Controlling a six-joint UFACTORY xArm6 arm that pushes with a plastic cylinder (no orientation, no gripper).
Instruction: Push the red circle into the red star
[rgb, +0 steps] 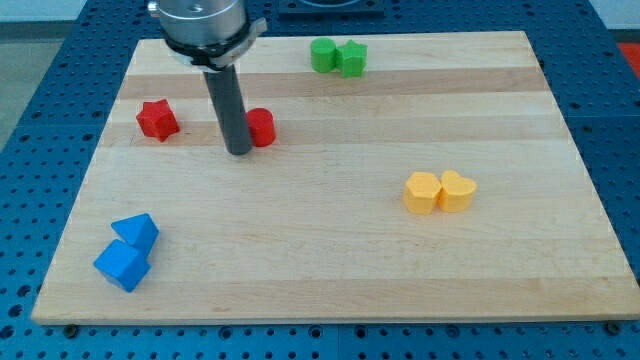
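The red circle (262, 127) lies on the wooden board (330, 250) at the upper left of the middle. The red star (157, 120) lies to its left, near the board's left edge, apart from it. My tip (238, 151) stands on the board against the red circle's left side, between the circle and the star. The rod hides part of the circle's left edge.
Two green blocks (337, 56) touch each other at the view's top. Two yellow blocks (439, 191) sit side by side at the right. Two blue blocks (128, 251) lie together at the lower left. A blue perforated table surrounds the board.
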